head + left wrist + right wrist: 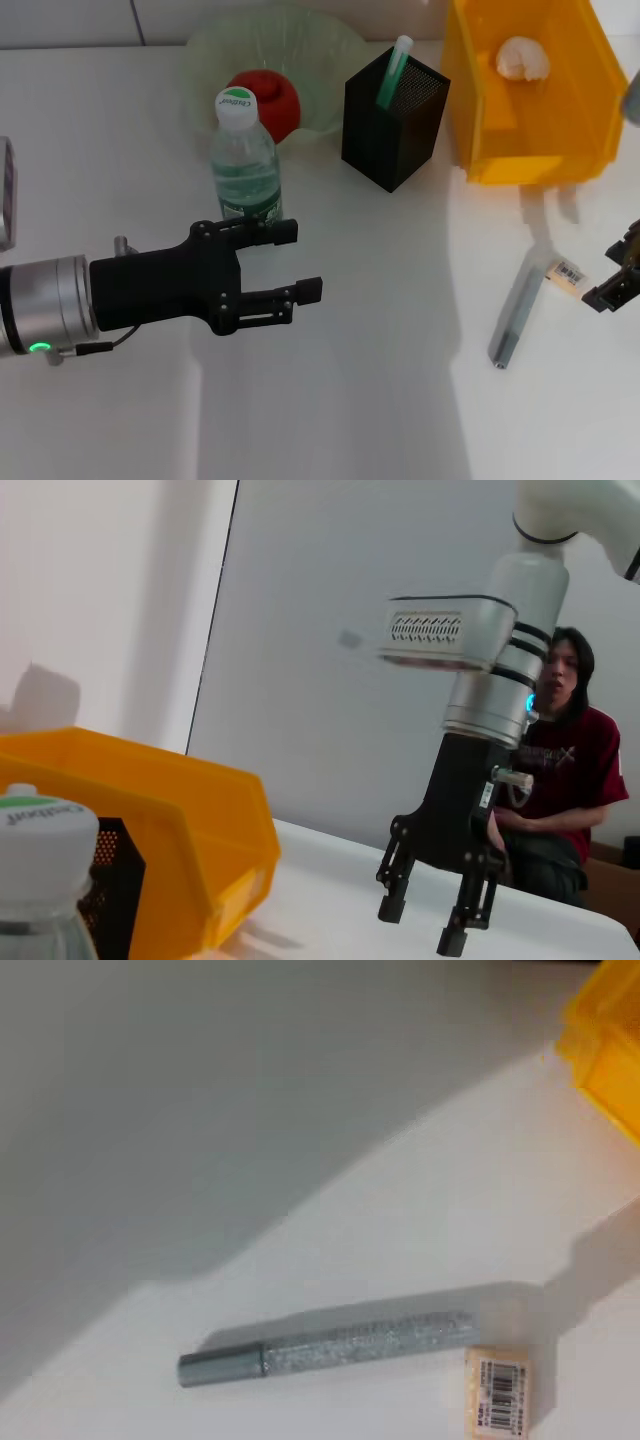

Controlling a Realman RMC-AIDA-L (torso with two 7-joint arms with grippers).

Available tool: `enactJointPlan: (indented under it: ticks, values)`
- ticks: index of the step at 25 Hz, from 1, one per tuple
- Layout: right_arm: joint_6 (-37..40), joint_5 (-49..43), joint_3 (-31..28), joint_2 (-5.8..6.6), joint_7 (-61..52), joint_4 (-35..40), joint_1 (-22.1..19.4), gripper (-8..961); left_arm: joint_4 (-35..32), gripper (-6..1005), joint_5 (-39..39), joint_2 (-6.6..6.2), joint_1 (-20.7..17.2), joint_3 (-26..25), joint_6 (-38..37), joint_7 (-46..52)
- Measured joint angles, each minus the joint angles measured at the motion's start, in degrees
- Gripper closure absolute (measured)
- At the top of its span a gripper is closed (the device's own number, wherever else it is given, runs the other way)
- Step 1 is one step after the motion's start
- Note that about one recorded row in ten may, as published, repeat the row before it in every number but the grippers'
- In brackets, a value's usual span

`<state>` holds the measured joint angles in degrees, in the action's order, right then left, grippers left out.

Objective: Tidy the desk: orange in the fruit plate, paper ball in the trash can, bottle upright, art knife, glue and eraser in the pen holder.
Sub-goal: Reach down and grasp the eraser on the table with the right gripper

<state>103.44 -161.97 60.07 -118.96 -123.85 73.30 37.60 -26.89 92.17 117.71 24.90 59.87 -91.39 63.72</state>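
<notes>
A white worktop (380, 400) fills the head view, crossed by soft grey shadows. Behind it stands a pale grey wall panel (330, 660) beside a lighter white wall (100, 600). 1 person (565, 770) in a dark red shirt sits past the worktop's far edge.

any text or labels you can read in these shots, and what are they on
Bottle cap: green printed logo, too blurred to read.
Bottle label: green and white print, too small to read.
Eraser: a barcode with digits under it, too small to read.
Person's dark red shirt: pale lettering across the chest, blurred; only a final "X" shape can be made out.
Art knife: no readable marking.
</notes>
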Motion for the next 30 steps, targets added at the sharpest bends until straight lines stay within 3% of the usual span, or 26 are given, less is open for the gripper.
enactJointPlan:
  ticks: [15, 19, 30]
  values:
    - [-14.3, -0.2, 5.4, -0.41, -2.0, -10.9, 0.7, 230, 0.2, 234, 0.0, -0.42, -0.4, 2.1, 0.3, -0.1]
    - [-16.1, 0.2, 5.8, -0.46, -2.0, -13.2, 1.5, 346, 0.2, 234, 0.0, -0.4, -0.5, 2.0, 0.4, -0.1]
    - [-16.4, 0.4, 6.2, -0.48, -2.1, -13.6, 1.7, 494, 0.2, 234, 0.0, -0.46, -0.3, 2.0, 0.6, 0.0]
